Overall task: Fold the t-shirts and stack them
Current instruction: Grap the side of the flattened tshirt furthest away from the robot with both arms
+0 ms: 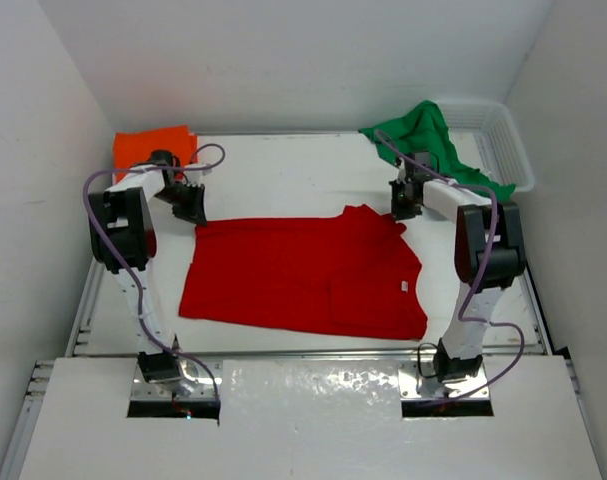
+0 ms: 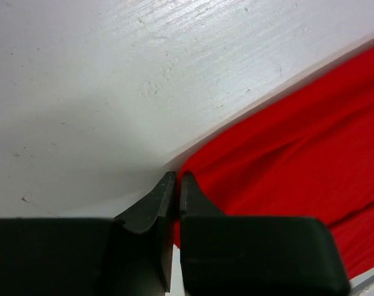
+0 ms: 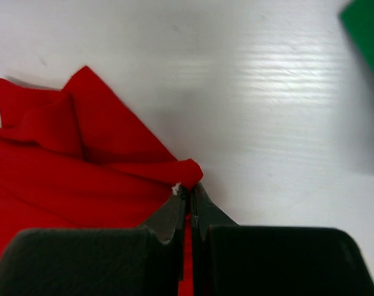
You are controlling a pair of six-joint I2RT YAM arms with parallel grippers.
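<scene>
left gripper [image 2: 177,180] clamped on red t-shirt [image 1: 303,275] corner, right gripper [image 3: 190,188] pinching its other corner, white tag [image 1: 404,287] unreadable

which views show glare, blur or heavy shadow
top external: evenly lit and sharp, mild sheen on the near ledge. left wrist: the left gripper is soft-edged up close, a broad dim shadow on the table beside the red t-shirt. right wrist: streaky glare on the table, right gripper soft, green t-shirt corner fuzzy.
</scene>
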